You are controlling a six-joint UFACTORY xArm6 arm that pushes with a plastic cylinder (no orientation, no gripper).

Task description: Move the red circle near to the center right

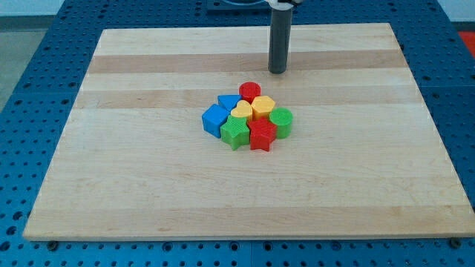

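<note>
The red circle [250, 90] sits at the top of a tight cluster of blocks near the board's middle. Below it lie a blue block [228, 101], a yellow block [263, 106], another yellow block [242, 112], a blue block [215, 119], a green circle [281, 122], a green star [235, 133] and a red star [262, 135]. My tip [277, 71] rests on the board above and a little to the right of the red circle, apart from it.
The wooden board [148, 185] lies on a blue perforated table [30, 74]. The dark rod rises out of the view's top edge.
</note>
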